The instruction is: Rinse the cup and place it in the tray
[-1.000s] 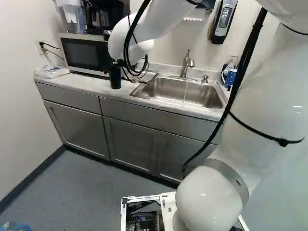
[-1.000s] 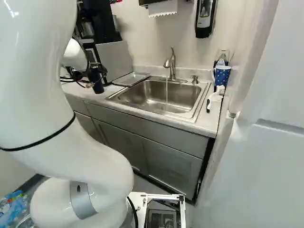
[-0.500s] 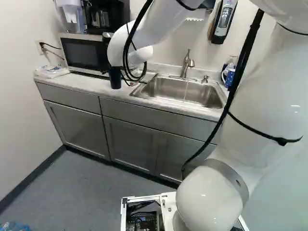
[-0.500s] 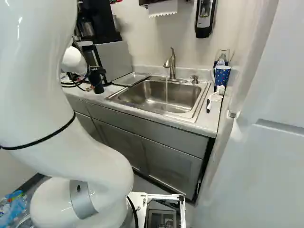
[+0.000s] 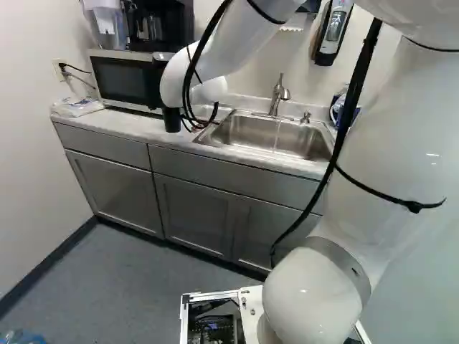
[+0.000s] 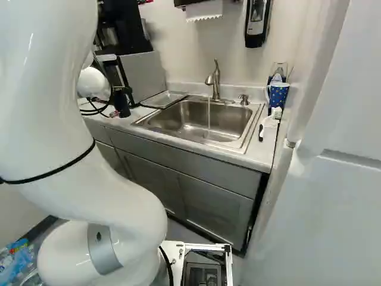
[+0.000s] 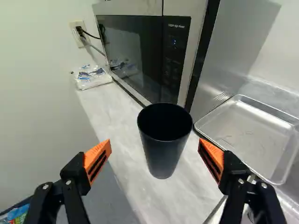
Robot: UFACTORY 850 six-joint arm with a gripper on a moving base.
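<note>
Arm [image 5: 247, 39] shifted slightly — cup [image 7: 163, 151] black, tapered, upright.

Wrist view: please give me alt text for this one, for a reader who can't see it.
A black cup stands upright on a pale counter, framed by the open gripper, whose orange-padded fingers are spread wide without touching it. Behind it is a microwave; a shallow metal tray lies beside the microwave.
</note>
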